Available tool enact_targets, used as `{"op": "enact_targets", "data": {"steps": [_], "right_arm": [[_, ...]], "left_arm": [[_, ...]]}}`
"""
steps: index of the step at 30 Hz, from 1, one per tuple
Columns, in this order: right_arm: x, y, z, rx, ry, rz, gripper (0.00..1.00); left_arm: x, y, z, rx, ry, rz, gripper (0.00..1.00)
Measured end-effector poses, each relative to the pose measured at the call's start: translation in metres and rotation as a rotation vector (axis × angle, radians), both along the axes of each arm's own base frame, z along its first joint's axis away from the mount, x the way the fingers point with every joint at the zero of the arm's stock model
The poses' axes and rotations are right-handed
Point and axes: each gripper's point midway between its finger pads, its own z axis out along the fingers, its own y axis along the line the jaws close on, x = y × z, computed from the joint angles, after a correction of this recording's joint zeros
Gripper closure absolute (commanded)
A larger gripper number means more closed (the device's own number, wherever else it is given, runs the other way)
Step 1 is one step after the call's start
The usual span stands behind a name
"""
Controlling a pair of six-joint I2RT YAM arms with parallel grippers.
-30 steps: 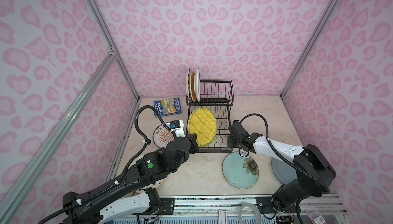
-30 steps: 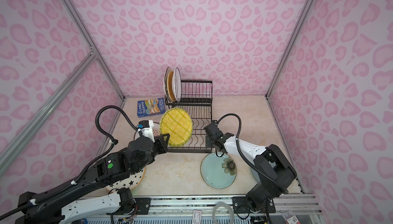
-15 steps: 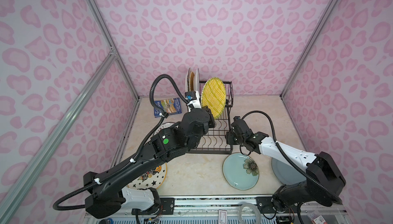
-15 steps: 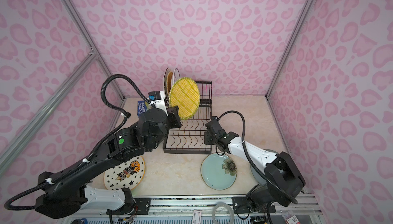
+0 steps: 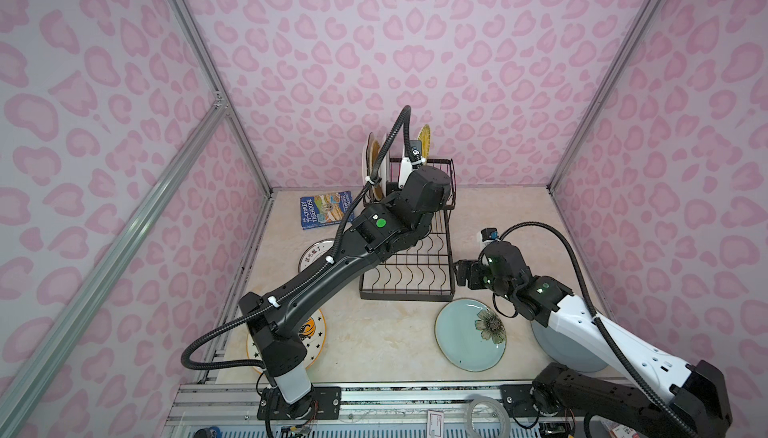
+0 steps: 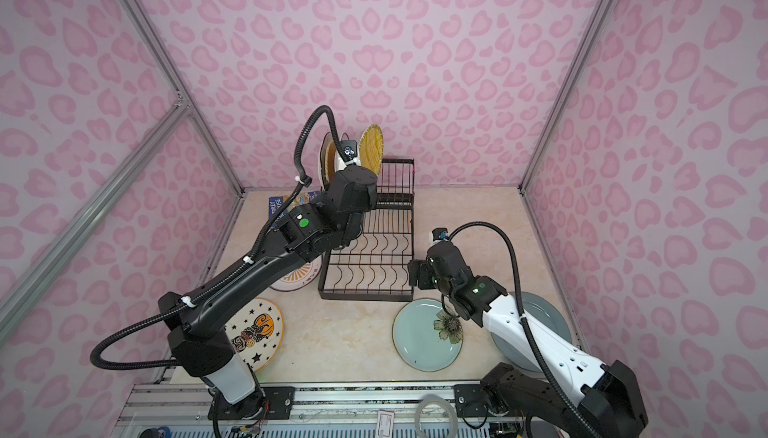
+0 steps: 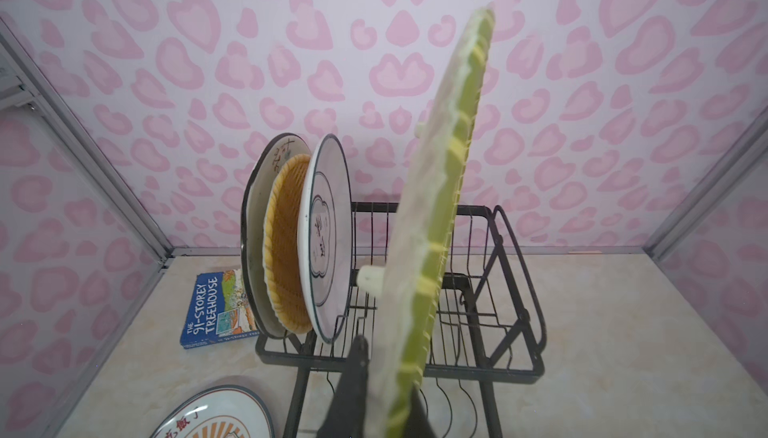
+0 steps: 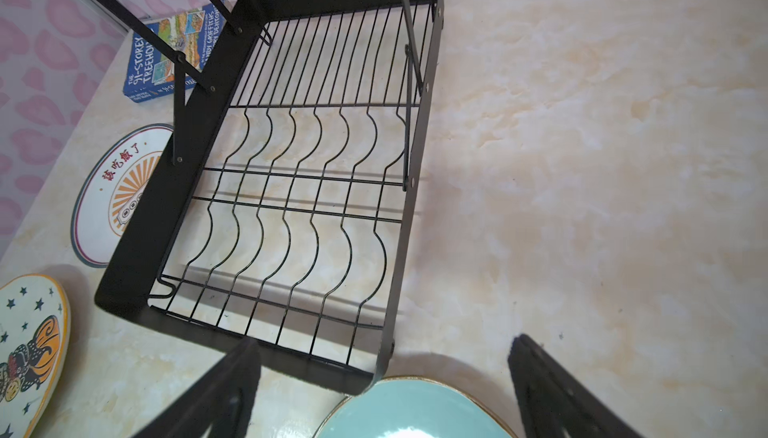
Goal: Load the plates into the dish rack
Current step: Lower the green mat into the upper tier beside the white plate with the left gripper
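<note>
The black wire dish rack (image 5: 405, 296) stands mid-table. Three plates (image 7: 324, 228) stand upright at the left end of its raised basket. My left gripper (image 7: 386, 373) is shut on the lower edge of a yellow woven plate (image 5: 424, 137), held on edge over the basket just right of those three. My right gripper (image 8: 384, 342) is open and empty beside the rack's front right corner, over the far rim of the teal flower plate (image 5: 469, 334). A grey-blue plate (image 6: 540, 311) lies partly under the right arm. A starred plate (image 6: 257, 332) and a sunburst plate (image 8: 112, 190) lie flat left of the rack.
A blue book (image 5: 324, 209) lies behind and left of the rack. Pink patterned walls close in the back and both sides. The left arm stretches diagonally over the left-hand plates. The rack's lower tray (image 8: 286, 215) holds nothing.
The left arm lifted the yellow woven plate from over the lower tray up over the raised basket and turned it edge-on. The right gripper opened and rose beside the rack.
</note>
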Motion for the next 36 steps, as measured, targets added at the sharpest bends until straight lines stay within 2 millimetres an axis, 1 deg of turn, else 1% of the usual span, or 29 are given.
{"op": "enact_targets", "data": {"steps": [2,6,13,17,27,30,36], "right_arm": [[-0.003,-0.003,0.004,0.006,-0.009,-0.001,0.02],[-0.011,-0.005,0.003,0.008,0.006,0.015,0.02],[-0.019,-0.004,0.001,0.021,0.019,0.037,0.02],[-0.023,-0.002,-0.003,0.027,0.038,0.055,0.02],[-0.029,0.005,-0.009,0.045,0.073,0.089,0.02],[-0.034,0.009,-0.006,0.064,0.066,0.116,0.02],[-0.047,0.015,0.021,0.154,-0.013,0.169,0.02]], "left_arm": [[0.009,-0.002,-0.002,0.053,-0.003,0.021,0.97],[0.029,-0.003,-0.008,0.136,-0.007,0.071,0.97],[0.054,0.015,-0.033,0.227,0.037,0.146,0.97],[0.066,0.025,-0.044,0.249,0.063,0.171,0.97],[0.085,0.032,-0.076,0.264,0.124,0.198,0.97],[0.090,0.033,-0.084,0.254,0.139,0.202,0.97],[0.092,0.032,-0.095,0.251,0.161,0.204,0.97]]}}
